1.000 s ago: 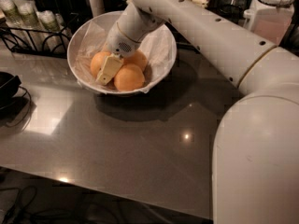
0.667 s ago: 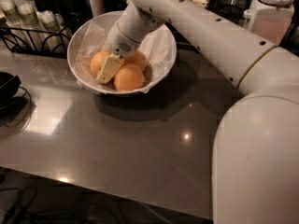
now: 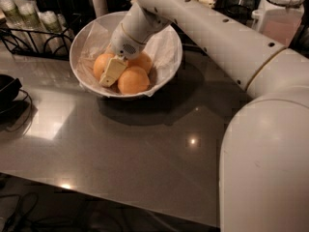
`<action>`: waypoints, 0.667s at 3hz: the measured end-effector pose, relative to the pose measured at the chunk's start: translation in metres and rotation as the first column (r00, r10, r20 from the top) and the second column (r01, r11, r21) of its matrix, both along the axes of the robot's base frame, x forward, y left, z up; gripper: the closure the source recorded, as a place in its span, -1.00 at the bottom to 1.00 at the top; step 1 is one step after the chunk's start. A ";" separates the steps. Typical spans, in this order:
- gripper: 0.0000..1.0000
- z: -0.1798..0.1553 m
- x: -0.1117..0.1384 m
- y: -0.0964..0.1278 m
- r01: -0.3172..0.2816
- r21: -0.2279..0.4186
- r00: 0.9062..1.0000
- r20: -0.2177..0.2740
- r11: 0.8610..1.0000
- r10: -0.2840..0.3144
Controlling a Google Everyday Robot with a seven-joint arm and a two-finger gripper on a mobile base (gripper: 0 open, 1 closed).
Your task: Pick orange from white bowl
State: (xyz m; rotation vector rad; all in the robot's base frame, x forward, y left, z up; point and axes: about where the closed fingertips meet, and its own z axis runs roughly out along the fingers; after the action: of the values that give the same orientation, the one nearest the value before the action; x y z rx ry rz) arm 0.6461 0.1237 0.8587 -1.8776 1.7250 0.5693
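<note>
My gripper [image 3: 111,76] is down inside the white bowl [image 3: 77,42], its cream tip wedged in the gap between two fruits. I cannot tell whether it is grasping anything or released. The orange [image 3: 134,80], the deepest in colour, lies at the front of the bowl, touching my gripper on one side. A paler orange [image 3: 100,63] presses against the other side. A third orange [image 3: 143,61] sits behind, partly hidden under my wrist [image 3: 129,37]. No stem dot shows on any of them from here. All three rest on crinkled white paper [image 3: 164,47] that lines the bowl and climbs its far wall.

My arm [image 3: 217,37] runs up and back from the bowl, white and thick, to the bulk of my body at the right.

The bowl stands on a glossy grey countertop [image 3: 145,149] that catches spots of light. At the far left is a black wire rack [image 3: 34,30] holding small bottles [image 3: 24,13], and a dark object [image 3: 7,88] lies at the counter's left edge. A lidded clear jar [image 3: 285,13] stands at the back right. Below the counter's near edge, cables [image 3: 19,216] lie on the floor.
</note>
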 end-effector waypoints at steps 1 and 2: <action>1.00 0.002 -0.001 0.001 -0.003 0.014 1.000 0.002 1.000 0.003; 1.00 0.020 -0.008 -0.004 -0.004 0.059 0.999 0.035 0.998 0.002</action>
State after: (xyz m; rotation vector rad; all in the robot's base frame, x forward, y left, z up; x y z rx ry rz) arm 0.6384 0.1193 0.8787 -1.8390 1.6654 0.5787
